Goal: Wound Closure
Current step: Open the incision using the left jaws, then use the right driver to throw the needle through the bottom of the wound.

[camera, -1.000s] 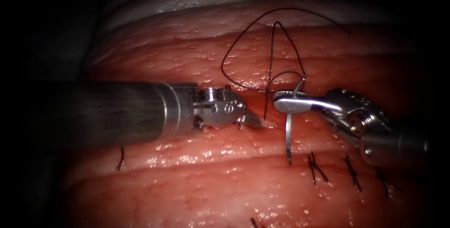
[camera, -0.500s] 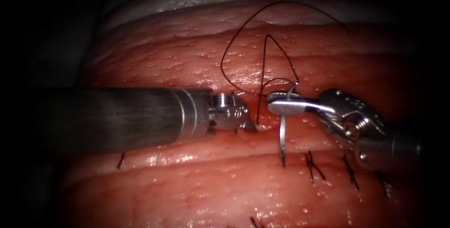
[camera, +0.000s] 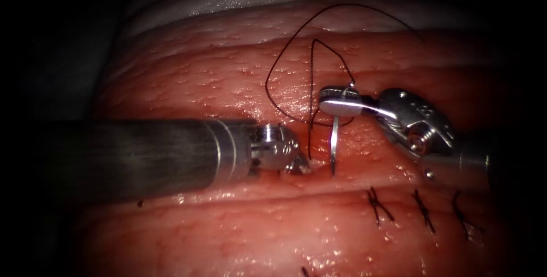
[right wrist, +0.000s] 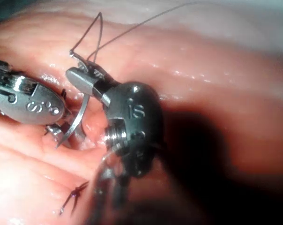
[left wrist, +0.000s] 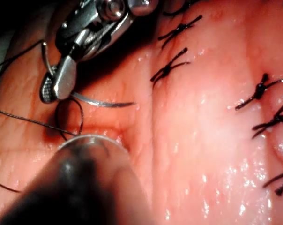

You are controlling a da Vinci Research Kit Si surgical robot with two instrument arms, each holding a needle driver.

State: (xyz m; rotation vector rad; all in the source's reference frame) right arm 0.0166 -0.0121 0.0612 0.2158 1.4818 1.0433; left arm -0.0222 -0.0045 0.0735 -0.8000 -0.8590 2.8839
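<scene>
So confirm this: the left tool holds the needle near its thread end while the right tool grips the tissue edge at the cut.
Swapped. In the endoscope view the right tool holds the needle near its thread end, its tip clear above the tissue. The left tool grips the tissue edge at the cut.

tissue [camera: 239, 72]: pink-red, glistening | thread [camera: 285, 43]: black | needle [camera: 334, 146]: silver

Dim vignetted edges, wet glare centrally

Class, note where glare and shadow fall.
Endoscope view: dark surround, glints on wet tissue; right tool holds the needle near its thread end, clear of tissue; left tool pinches the cut's edge. Right wrist view: right tool shadows the tissue. Left wrist view: wet glare.
</scene>
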